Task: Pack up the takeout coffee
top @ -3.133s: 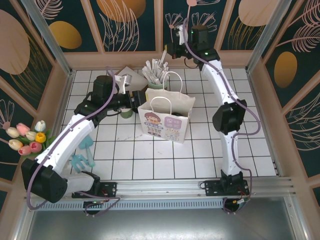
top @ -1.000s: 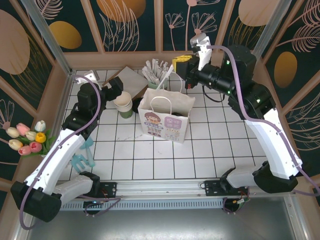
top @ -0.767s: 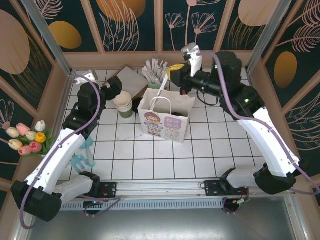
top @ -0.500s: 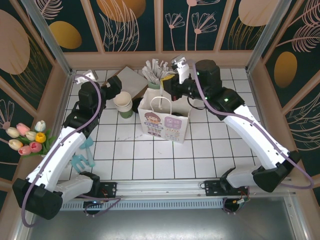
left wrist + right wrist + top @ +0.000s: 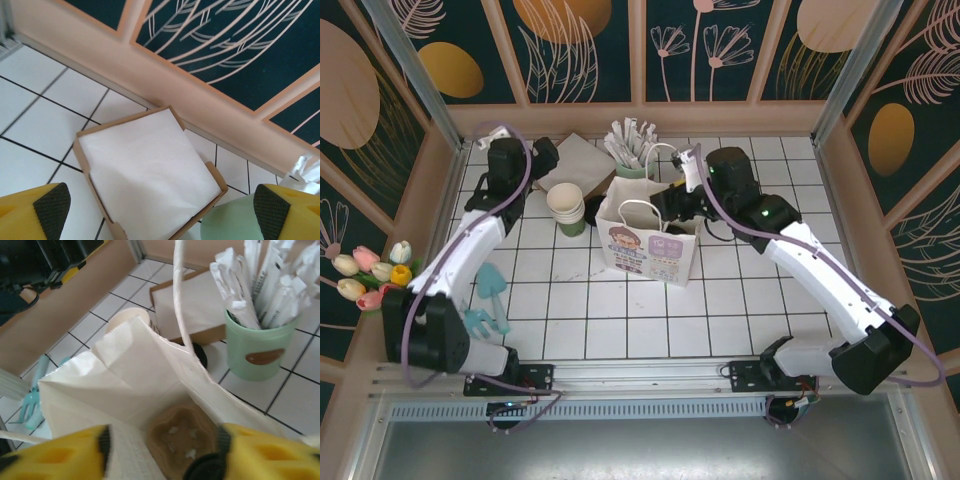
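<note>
Release over bag (image 5: 650,245) | right pincer (image 5: 163,440) apart at its mouth, likely letting go | coffee (image 5: 201,471) dark top directly below, within the gap, beside brown tray (image 5: 182,432) so it seats upright | left pincer (image 5: 162,207) apart, moving in toward napkin box (image 5: 150,170)

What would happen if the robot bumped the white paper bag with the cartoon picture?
The white paper bag would probably dent rather than resist: its thin walls look creased. It seems light, so a push may slide it on the tiles. Its thin loop handles look floppy.
</note>
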